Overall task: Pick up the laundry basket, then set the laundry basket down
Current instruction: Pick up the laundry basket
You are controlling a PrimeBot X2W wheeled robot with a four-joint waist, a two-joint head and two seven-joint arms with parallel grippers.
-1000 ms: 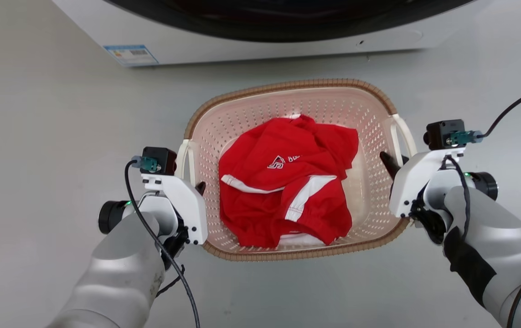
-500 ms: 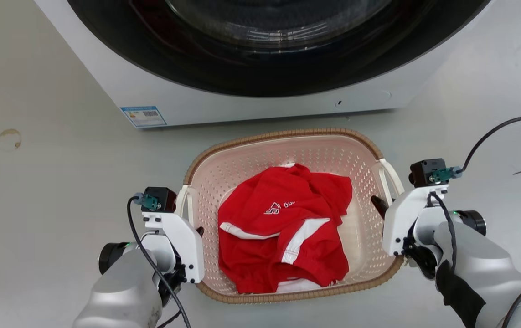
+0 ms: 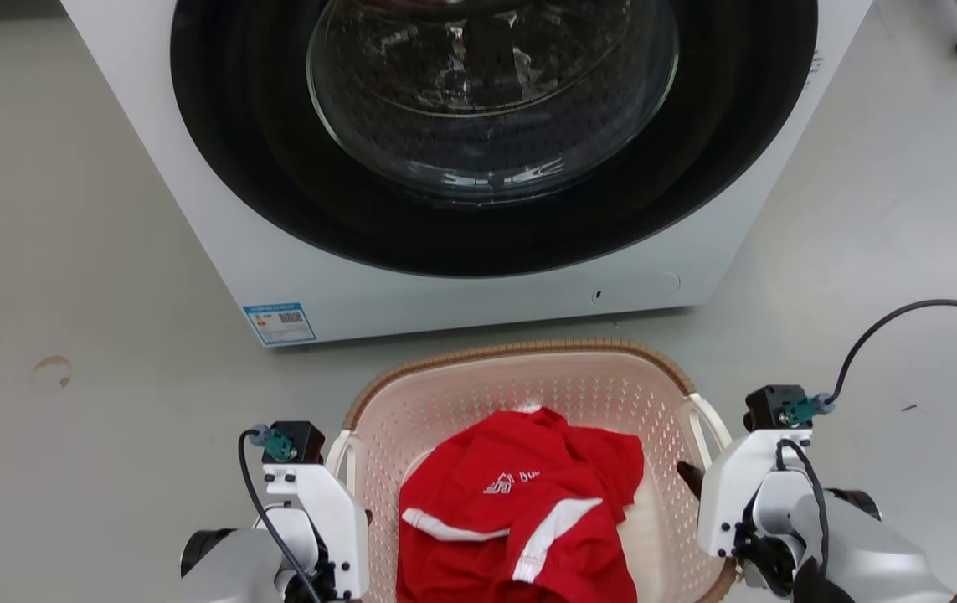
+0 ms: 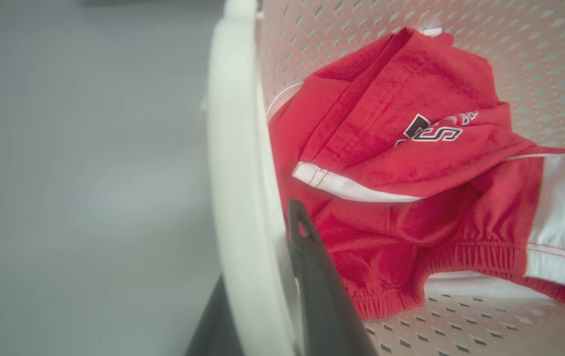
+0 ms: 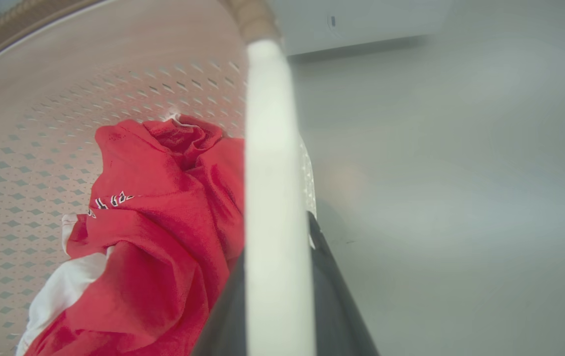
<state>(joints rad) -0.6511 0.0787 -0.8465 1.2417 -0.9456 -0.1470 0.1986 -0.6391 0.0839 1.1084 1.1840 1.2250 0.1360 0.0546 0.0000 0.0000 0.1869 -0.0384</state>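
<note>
Laundry basket point(image 3: 520, 346) is at the lower middle of the head view, just in front of the washing machine point(image 3: 218, 243), with a red garment point(image 3: 520, 519) inside it. The left gripper point(image 3: 358, 517) at lower left and the right gripper point(image 3: 698, 486) at lower right each stand at a white side handle. Bare floor point(image 3: 68, 276) is open on both sides; only the machine front is near the rim.

In the left wrist view the two dark fingers are clamped on the left handle point(image 4: 235, 148), one on each side of it.

In the right wrist view the same holds for the right handle point(image 5: 272, 148). I judge that both arms should move together and level, so that the basket does not tilt. Its bottom is clear of the floor.
</note>
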